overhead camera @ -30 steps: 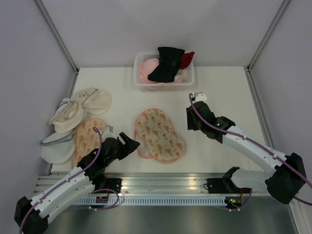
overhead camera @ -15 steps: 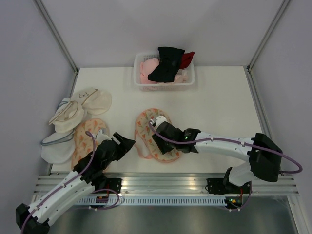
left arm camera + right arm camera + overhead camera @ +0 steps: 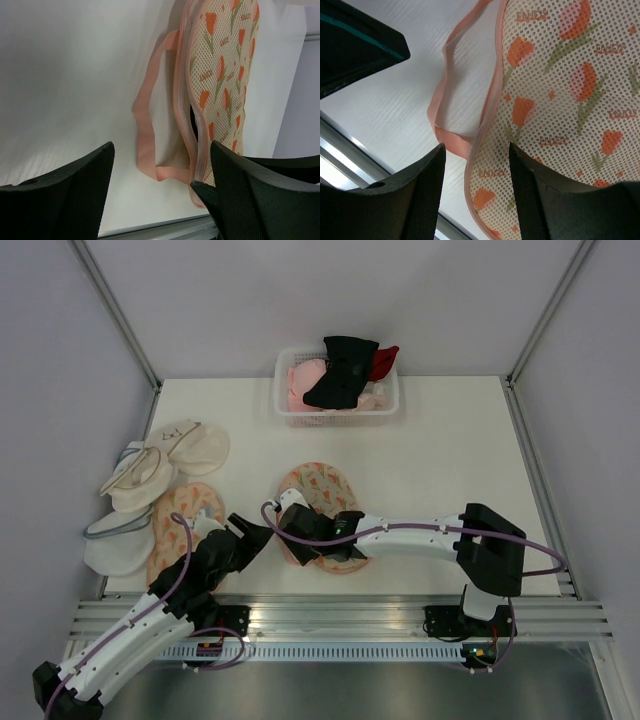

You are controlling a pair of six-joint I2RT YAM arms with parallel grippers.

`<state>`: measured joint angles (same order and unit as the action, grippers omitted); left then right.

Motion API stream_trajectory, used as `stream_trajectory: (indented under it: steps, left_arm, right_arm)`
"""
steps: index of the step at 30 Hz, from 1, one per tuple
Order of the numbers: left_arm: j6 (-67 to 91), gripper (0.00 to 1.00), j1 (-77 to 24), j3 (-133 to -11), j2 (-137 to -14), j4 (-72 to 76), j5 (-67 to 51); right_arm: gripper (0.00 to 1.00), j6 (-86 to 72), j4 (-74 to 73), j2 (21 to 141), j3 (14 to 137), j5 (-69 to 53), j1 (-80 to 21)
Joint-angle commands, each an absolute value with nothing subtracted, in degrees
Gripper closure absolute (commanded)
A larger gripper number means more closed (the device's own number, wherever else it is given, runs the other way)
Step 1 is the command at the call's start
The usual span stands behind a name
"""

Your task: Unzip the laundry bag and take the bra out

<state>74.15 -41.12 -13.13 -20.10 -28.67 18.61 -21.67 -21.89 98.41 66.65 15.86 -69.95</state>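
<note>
The laundry bag [image 3: 328, 486] lies flat at the table's middle, peach-cream mesh with orange-and-green tulips and a pink edging. Its pink strap loop [image 3: 145, 135] lies on the table at its near-left end. My right gripper [image 3: 296, 538] is open and hangs low over that end, its jaws on either side of the bag's rim [image 3: 477, 200]. My left gripper [image 3: 262, 533] is open just left of the strap [image 3: 160, 200]. The left wrist view shows a short dark gap along the bag's edge [image 3: 192, 117]. The bra is hidden.
A white basket [image 3: 285, 415] with black, pink and red garments stands at the back. Plain cream pouches [image 3: 150, 470] and a smaller orange printed pouch [image 3: 178, 515] lie at the left. A metal rail [image 3: 340, 620] runs along the front edge.
My right arm has swung from the table's right side across the bag to its near-left end. My left gripper has shifted only slightly.
</note>
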Motion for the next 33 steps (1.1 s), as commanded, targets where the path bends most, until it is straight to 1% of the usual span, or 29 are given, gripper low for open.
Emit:
stream_trajectory:
  steps: [1,4,5,6,7,8,9,10,14,18,21,24,25,27,28,30,31,33]
  left_arm:
    - [76.11,0.18,-41.22,-12.48,-18.90,-29.70,20.48]
    - [76.38,0.18,-41.22,-12.22,-18.19,-30.06,20.65]
    - [76.38,0.18,-41.22,-12.22,-17.93,-30.23,20.65]
    - [76.38,0.18,-41.22,-12.13,-17.67,-30.50,20.74]
    - [76.46,0.18,-41.22,-12.13,-17.49,-30.67,20.66]
    - [76.38,0.18,-41.22,-12.13,-17.40,-30.85,20.65]
    - [76.38,0.18,-41.22,-12.13,-16.97,-30.85,20.65]
    - [76.38,0.18,-41.22,-12.04,-16.79,-31.20,20.65]
    - [76.11,0.18,-41.22,-12.22,-15.91,-31.73,20.57]
    - [74.89,0.18,-41.22,-12.48,-15.47,-31.64,20.13]
    - [73.83,0.18,-41.22,-12.92,-15.82,-31.64,19.69]
    - [72.69,0.18,-41.22,-13.27,-16.35,-31.55,19.16]
    - [72.60,0.18,-41.22,-13.27,-16.52,-31.47,18.81]
    - [72.33,0.18,-41.22,-13.27,-16.79,-31.20,18.46]
    - [72.33,0.18,-41.22,-13.27,-16.96,-30.94,18.02]
    - [72.07,0.18,-41.22,-13.27,-17.57,-30.41,17.49]
    - [71.81,0.18,-41.22,-13.36,-17.75,-29.89,16.88]
    - [70.76,0.18,-41.22,-13.53,-18.89,-28.83,16.18]
  right_arm:
    - [0.41,-23.02,-22.76,101.06,70.04,19.15,-70.93]
    - [0.45,-24.08,-25.04,103.44,71.80,23.54,-71.37]
    - [0.48,-24.87,-25.83,103.97,72.33,25.03,-71.37]
    - [0.53,-25.22,-27.32,105.11,72.68,28.53,-71.37]
    - [0.69,-25.92,-27.94,105.55,73.47,30.22,-71.37]
    - [0.77,-26.62,-28.91,105.99,73.65,31.63,-71.37]
    - [0.96,-26.98,-29.44,106.43,74.09,34.60,-71.37]
    - [1.00,-27.33,-29.97,106.52,74.18,35.76,-71.37]
    - [0.99,-28.04,-30.15,103.20,72.95,38.93,-71.37]
    - [0.99,-28.12,-29.00,91.78,68.66,38.85,-70.14]
    - [1.00,-28.65,-29.26,84.39,65.58,38.23,-65.14]
    - [1.00,-28.57,-31.90,80.87,63.55,38.32,-56.63]
    - [1.00,-28.65,-32.77,80.60,63.20,39.28,-51.99]
    - [0.99,-28.47,-33.66,80.16,61.80,41.56,-47.31]
    - [1.00,-29.43,-33.92,80.16,61.35,42.18,-41.54]
    - [0.99,-29.79,-33.05,81.12,60.04,40.44,-34.93]
    - [0.98,-30.40,-31.65,81.47,59.51,40.17,-28.45]
    - [0.95,-30.76,-30.50,82.88,58.80,37.63,-22.88]
